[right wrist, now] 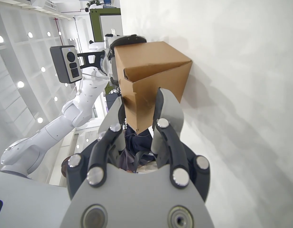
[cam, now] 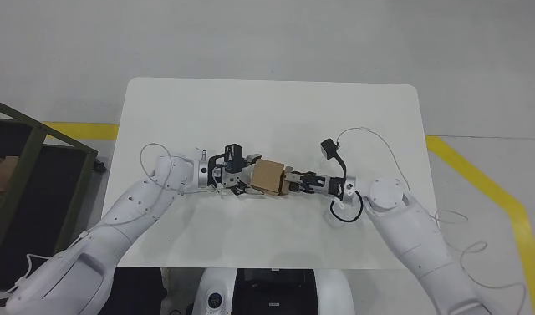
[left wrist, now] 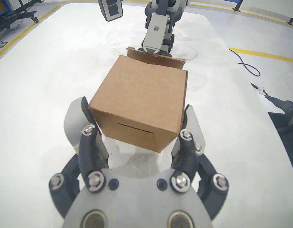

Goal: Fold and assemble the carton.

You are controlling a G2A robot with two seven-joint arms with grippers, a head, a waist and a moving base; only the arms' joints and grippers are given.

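Carton [cam: 268, 177] sits mid-frame in the top view above the white table [cam: 351, 114], held from both ends. Left gripper [left wrist: 136, 105] is spread wide and clamped across the closed end, on the frame-left side. Right gripper [right wrist: 140, 97] is nearly closed, not yet pinching the loose flap [left wrist: 160, 60] at the frame-right end. So the unfinished end faces the right arm, and I'd say that one's better placed for the fold.

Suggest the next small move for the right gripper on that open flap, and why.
Probably swing the right gripper to fold the flap in over the open end. The flap it's at sticks out past the carton, that end is unclosed, and the left gripper clamps the opposite end, bracing the carton above the table.
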